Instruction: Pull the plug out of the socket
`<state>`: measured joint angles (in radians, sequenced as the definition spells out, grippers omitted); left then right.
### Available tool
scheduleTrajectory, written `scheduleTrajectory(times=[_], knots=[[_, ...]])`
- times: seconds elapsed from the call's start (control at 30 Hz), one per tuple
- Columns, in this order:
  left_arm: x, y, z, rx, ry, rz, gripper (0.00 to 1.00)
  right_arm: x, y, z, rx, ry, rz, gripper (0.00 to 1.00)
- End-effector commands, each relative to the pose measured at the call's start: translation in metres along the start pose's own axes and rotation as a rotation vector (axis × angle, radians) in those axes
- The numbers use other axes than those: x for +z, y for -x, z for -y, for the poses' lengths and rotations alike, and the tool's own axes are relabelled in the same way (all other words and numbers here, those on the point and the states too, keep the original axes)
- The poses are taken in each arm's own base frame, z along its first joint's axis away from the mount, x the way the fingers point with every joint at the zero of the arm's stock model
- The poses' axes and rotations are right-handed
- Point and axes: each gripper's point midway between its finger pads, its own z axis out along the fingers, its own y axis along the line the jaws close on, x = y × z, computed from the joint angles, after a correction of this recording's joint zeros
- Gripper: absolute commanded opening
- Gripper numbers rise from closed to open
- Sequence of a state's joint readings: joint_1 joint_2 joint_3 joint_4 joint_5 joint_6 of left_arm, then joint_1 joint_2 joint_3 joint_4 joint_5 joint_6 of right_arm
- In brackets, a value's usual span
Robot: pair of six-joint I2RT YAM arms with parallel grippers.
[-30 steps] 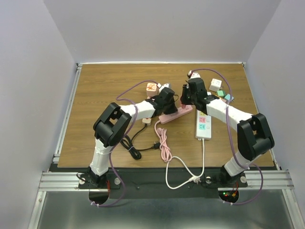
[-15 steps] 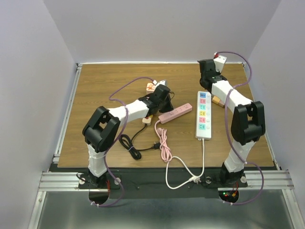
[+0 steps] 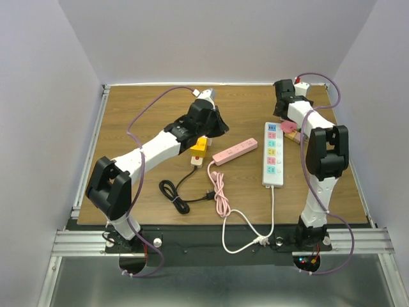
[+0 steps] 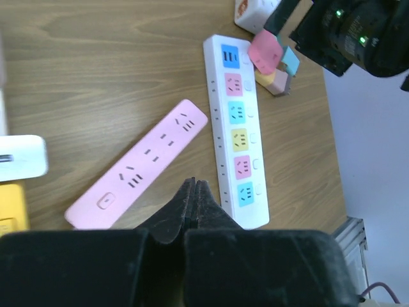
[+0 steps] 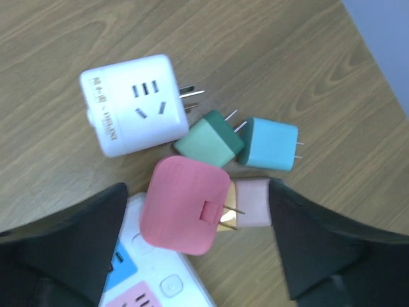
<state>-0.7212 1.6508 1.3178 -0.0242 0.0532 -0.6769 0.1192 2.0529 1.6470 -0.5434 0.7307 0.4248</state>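
The pink plug [image 5: 182, 201] lies on its side out at the table's [image 3: 140, 109] two o'clock corner. Its brass prongs are bare and in no socket, and its body overhangs the far end of the white power strip [image 4: 235, 128]. The right gripper [image 5: 197, 192] hangs right over it with its jaws spread wide, one to each side of the plug, and it grips nothing.

From the right wrist I count four more loose pieces around the plug:
- a small beige-pink plug [image 5: 254, 203] at three o'clock, against the prongs
- a teal plug [image 5: 273, 144] at two o'clock
- a green plug [image 5: 209, 142] at one o'clock
- a white cube adaptor [image 5: 128, 112] at eleven o'clock

There are two strips in all. The white one has six coloured panels in a row, and the pink power strip [image 4: 137, 167] lies slanted at its nine o'clock, just beside it. The left gripper [image 4: 193, 192] hovers above the pink strip's near end, pinched fully together and empty. One yellow block [image 3: 199, 146] and one coiled black cable [image 3: 174, 193] lie further round, toward eight o'clock.
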Motion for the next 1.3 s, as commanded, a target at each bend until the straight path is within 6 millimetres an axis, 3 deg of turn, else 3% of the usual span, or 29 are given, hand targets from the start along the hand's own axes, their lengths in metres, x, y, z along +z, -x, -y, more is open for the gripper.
scheduleTrajectory(times=[0.0,0.07,0.1,0.23,0.33,0.37,0.47,0.5,0.63,0.73,0.77,0.8,0.87,1.27], knots=[[-0.026,0.031,-0.026,0.020,0.052,0.054,0.00,-0.043,0.039,-0.006,0.068,0.155,0.030,1.00],[-0.035,0.041,-0.041,0.029,0.102,0.078,0.00,-0.063,0.039,-0.019,0.049,0.280,0.004,1.00],[-0.040,0.046,-0.059,0.019,0.153,0.078,0.00,-0.081,0.046,-0.024,0.047,0.348,0.014,1.00],[-0.061,0.062,-0.100,0.019,0.249,0.124,0.00,-0.157,0.025,-0.081,-0.117,0.677,-0.011,1.00],[-0.071,0.063,-0.120,0.000,0.275,0.137,0.00,-0.207,0.004,-0.122,-0.200,0.812,-0.019,1.00],[-0.073,0.061,-0.132,-0.012,0.292,0.134,0.00,-0.227,0.006,-0.135,-0.176,0.865,-0.021,1.00],[-0.078,0.056,-0.149,-0.034,0.308,0.123,0.00,-0.247,-0.006,-0.172,-0.190,0.941,-0.050,1.00],[-0.079,0.054,-0.152,-0.037,0.310,0.118,0.00,-0.260,0.006,-0.182,-0.180,0.971,-0.024,1.00],[-0.080,0.044,-0.165,-0.049,0.313,0.106,0.00,-0.265,-0.005,-0.227,-0.189,1.007,-0.046,1.00],[-0.078,0.034,-0.178,-0.059,0.335,0.089,0.00,-0.260,-0.008,-0.243,-0.182,0.962,-0.040,1.00],[-0.077,0.032,-0.180,-0.060,0.331,0.081,0.00,-0.265,0.001,-0.248,-0.156,0.963,-0.022,1.00],[-0.076,0.027,-0.187,-0.067,0.340,0.070,0.00,-0.252,-0.017,-0.257,-0.176,0.934,-0.058,1.00],[-0.075,0.021,-0.191,-0.071,0.340,0.061,0.00,-0.250,-0.028,-0.272,-0.173,0.935,-0.083,1.00],[-0.066,-0.008,-0.208,-0.095,0.344,0.009,0.00,-0.254,-0.079,-0.312,-0.149,0.919,-0.148,1.00]])
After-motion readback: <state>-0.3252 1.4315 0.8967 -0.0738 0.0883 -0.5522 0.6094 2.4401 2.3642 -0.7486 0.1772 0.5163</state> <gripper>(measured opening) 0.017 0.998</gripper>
